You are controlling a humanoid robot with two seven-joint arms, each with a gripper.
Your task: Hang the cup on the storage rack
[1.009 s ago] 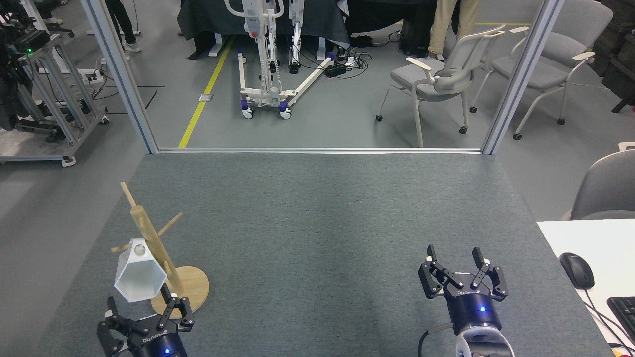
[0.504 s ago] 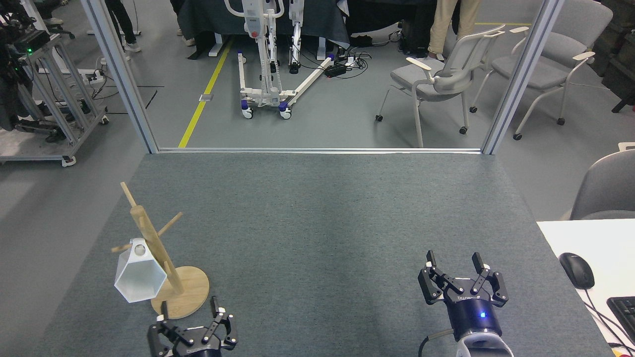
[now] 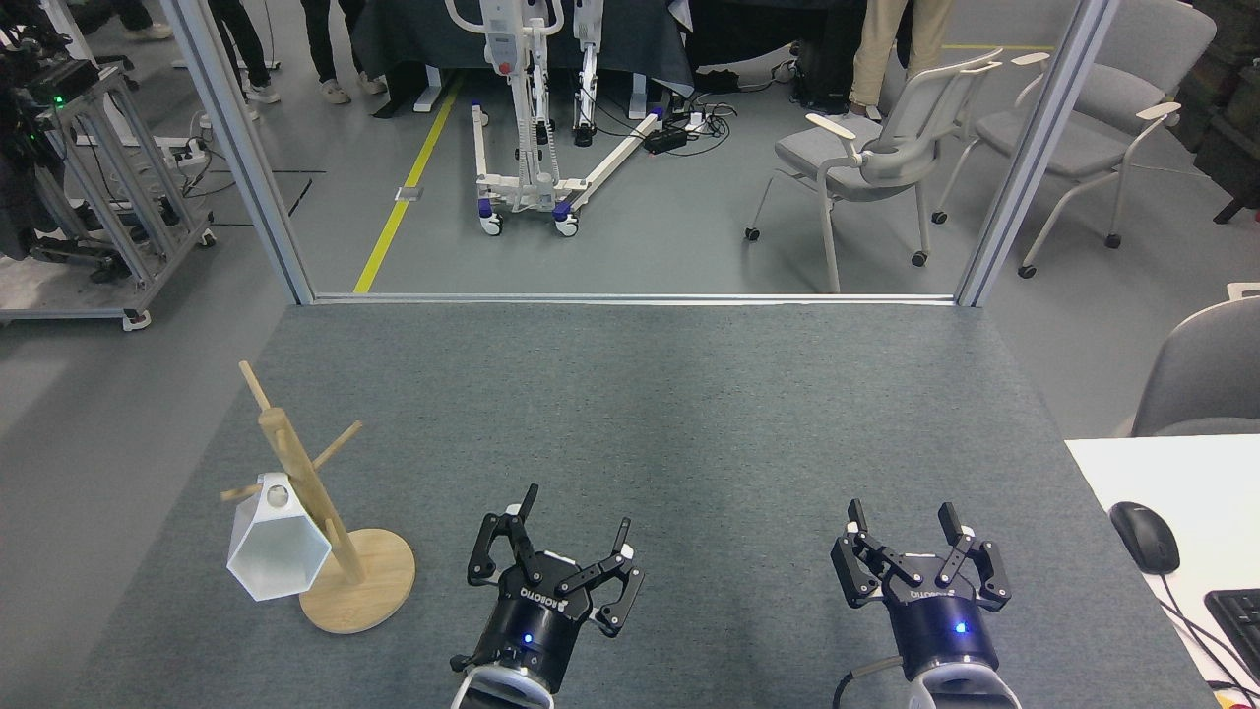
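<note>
Head view
Work surface: grey felt-like table top point(image 3: 709, 414) filling the lower two thirds of the frame.
Storage rack: light wooden mug tree with round disc base, one upright post and thin angled pegs point(image 3: 295, 463), standing at lower left of the frame.
Cup: plain white faceted cup with hexagonal rim point(image 3: 276, 540), hanging on a lower left peg of the storage rack, rim facing the camera and tilted down, clear of the table top; the handle is visible at the top of the cup body.
Left gripper: black two-finger unit with blue light point(image 3: 574, 529), at lower centre of the frame, right of the rack base and well apart from the cup; fingers spread, released, grasping nothing.
Right gripper: matching black unit point(image 3: 903, 520), at lower right of the frame; fingers spread, released, grasping nothing.
Side desk: white desk surface point(image 3: 1162, 473) at the right edge, carrying a black computer mouse point(image 3: 1145, 537).
Background: grey wheeled chairs point(image 3: 886, 148) on the floor, upper right.
</note>
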